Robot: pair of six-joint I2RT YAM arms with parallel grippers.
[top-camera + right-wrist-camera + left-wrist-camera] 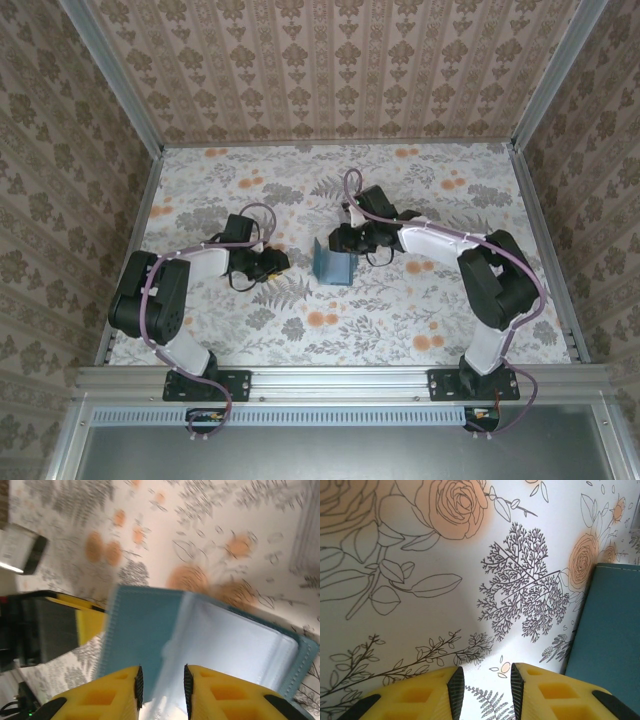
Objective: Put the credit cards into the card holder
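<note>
Card holder [145, 635] (teal, open) on table below right claw [161, 682]; left claw [487, 682] slightly ajar, empty

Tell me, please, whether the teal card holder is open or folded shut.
Open. The right wrist view shows the card holder spread, with its pale inner sleeve exposed beside the teal cover.

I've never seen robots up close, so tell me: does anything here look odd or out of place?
Only the card holder: instead of lying shut and flat, it gapes open, pale lining showing, with the right hand above it. Nothing looks spilled or damaged.
</note>
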